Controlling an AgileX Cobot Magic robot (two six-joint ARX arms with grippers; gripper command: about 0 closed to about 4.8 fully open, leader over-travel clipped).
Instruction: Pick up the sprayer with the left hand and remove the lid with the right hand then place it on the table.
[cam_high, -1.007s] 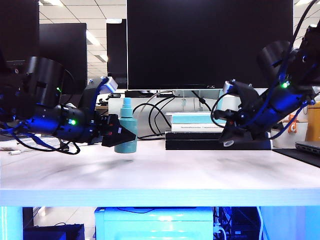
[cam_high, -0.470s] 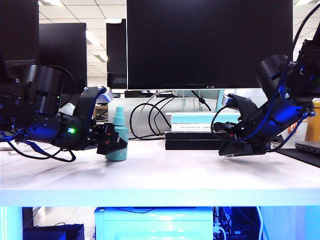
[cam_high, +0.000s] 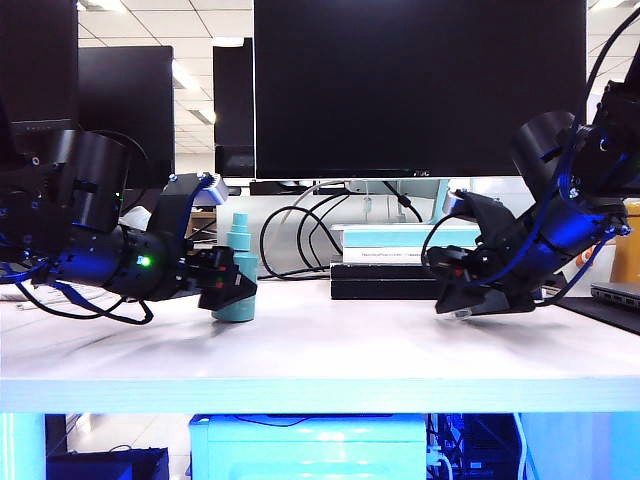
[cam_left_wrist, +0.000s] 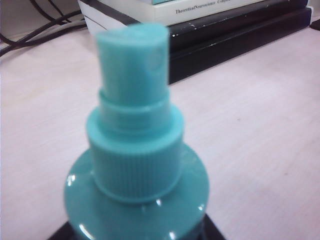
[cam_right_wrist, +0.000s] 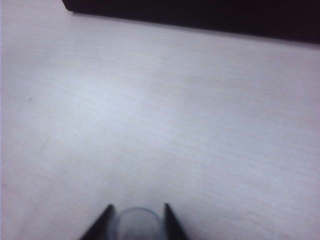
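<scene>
The teal sprayer (cam_high: 240, 240) stands upright on the white table (cam_high: 330, 350), its spray head bare. My left gripper (cam_high: 232, 290) reaches in level from the left, a black finger on each side of the bottle's body. In the left wrist view the sprayer (cam_left_wrist: 137, 150) fills the picture and hides where the left gripper (cam_left_wrist: 137, 232) meets it. My right gripper (cam_high: 455, 310) hangs low over the table on the right. The clear lid (cam_right_wrist: 136, 222) sits on the table (cam_right_wrist: 175, 125) between the right gripper's (cam_right_wrist: 136, 215) fingertips, with a thin gap at each side.
A stack of books (cam_high: 390, 265) lies behind, between the two arms, under a large dark monitor (cam_high: 420, 90). Black cables (cam_high: 300, 240) loop behind the sprayer. A laptop edge (cam_high: 615, 292) shows at the far right.
The left arm has brought the sprayer down and leftwards onto the table. The right gripper has sunk to the table top with the lid. Over the last half second little has moved.
</scene>
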